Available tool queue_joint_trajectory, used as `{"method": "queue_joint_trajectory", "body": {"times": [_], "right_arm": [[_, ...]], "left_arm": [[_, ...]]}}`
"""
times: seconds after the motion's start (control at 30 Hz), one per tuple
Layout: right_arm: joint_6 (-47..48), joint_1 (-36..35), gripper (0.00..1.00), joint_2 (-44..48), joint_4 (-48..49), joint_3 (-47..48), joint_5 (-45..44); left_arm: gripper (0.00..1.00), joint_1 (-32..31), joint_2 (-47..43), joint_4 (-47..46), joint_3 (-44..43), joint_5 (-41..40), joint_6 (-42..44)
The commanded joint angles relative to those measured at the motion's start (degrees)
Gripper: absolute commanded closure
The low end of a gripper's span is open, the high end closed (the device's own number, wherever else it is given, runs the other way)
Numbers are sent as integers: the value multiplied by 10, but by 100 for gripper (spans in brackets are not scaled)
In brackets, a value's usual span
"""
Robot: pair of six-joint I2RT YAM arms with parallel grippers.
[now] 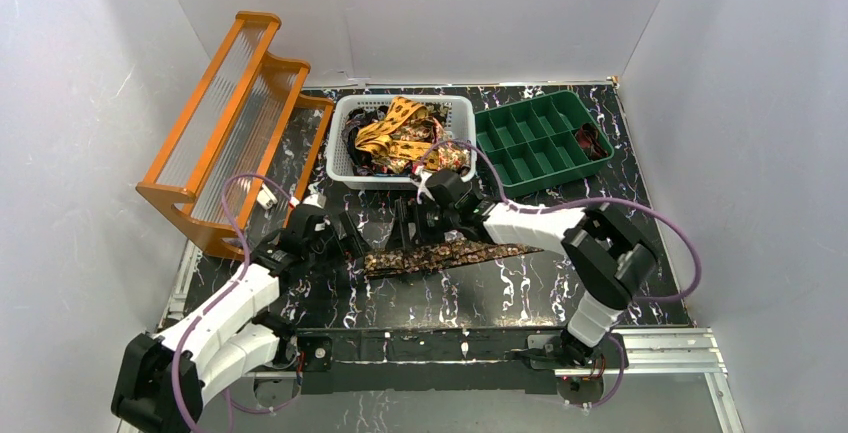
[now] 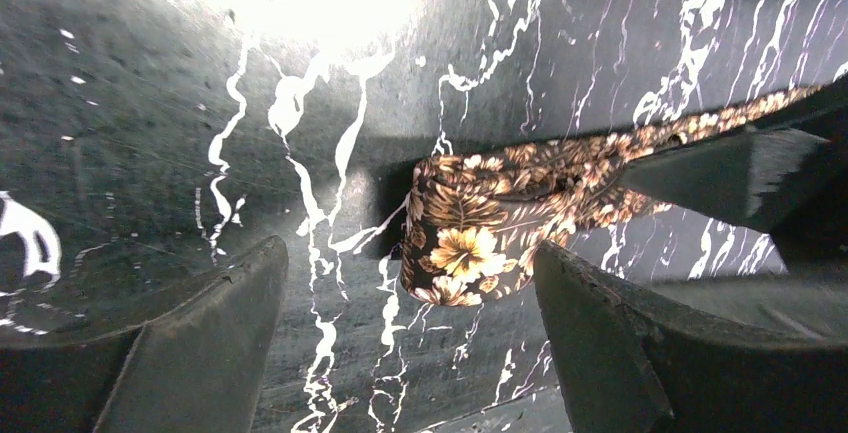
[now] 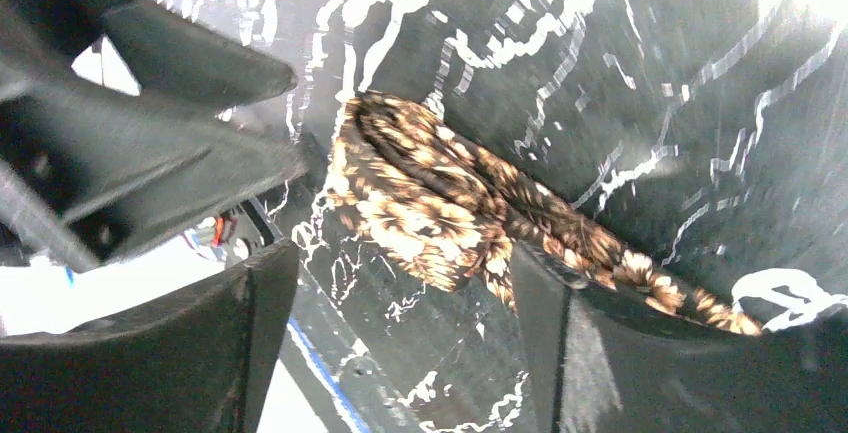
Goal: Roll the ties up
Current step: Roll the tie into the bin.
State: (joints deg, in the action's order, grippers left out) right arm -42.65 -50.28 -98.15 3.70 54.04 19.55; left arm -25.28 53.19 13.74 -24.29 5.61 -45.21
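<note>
Left hand (image 1: 352,241): fingers wide apart, clamped on nothing. In the left wrist view its fingers (image 2: 190,343) straddle the rolled end of the tie (image 2: 465,243). The roll sits nearer the finger on the right of that view; contact there is unclear.

Right hand (image 1: 412,225): also spread apart, gripping nothing. In the right wrist view the same rolled end (image 3: 420,203) lies between its fingers (image 3: 215,343). The tie's flat strip runs out under the other finger, which is held above it. That finger shows in the left wrist view as a dark wedge over the strip, just past the roll.

Both hands are low at the counter (image 1: 520,293), facing each other, tips close together at the tie's left end.

The tie (image 1: 450,253) is dark brown with a tan floral print and lies across mid-counter. Its left end is coiled into a small roll and the rest is stretched out to the right, ending in a pointed tip.

More ties (image 1: 405,133), yellow-orange and dark, are heaped in the white basket (image 1: 340,148) at the back. A green compartment tray (image 1: 545,178) is just right of the basket, with something dark in a far-right compartment, too small to tell. An orange rack (image 1: 230,123) is at back left.
</note>
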Motion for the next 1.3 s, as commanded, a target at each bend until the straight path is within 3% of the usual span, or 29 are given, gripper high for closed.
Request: {"method": "queue_joint_trajectory", "body": {"times": [0.0, 0.07, 0.2, 0.43, 0.77, 1.0, 1.1, 1.27], "right_arm": [[184, -3, 12, 67, 66, -3, -4], [276, -14, 2, 72, 127, -28, 11], [530, -57, 1, 65, 216, -65, 56], [666, -69, 1, -7, 184, 1, 57], [679, -70, 1, -100, 129, 56, 118], [688, -71, 7, -128, 80, 80, 134], [688, -71, 14, -131, 79, 75, 121], [693, -77, 35, -132, 66, 68, 101]], "left_arm": [[10, 4, -34, 90, -47, -92, 1], [10, 4, -43, 110, -56, -113, 1], [9, 4, -67, 136, -71, -143, -3], [4, 4, -107, 177, -96, -163, 4], [2, 4, -117, 162, -101, -142, 21], [2, 4, -116, 159, -92, -132, 26], [2, 4, -109, 157, -93, -130, 27], [2, 4, -100, 153, -90, -125, 25]]}}
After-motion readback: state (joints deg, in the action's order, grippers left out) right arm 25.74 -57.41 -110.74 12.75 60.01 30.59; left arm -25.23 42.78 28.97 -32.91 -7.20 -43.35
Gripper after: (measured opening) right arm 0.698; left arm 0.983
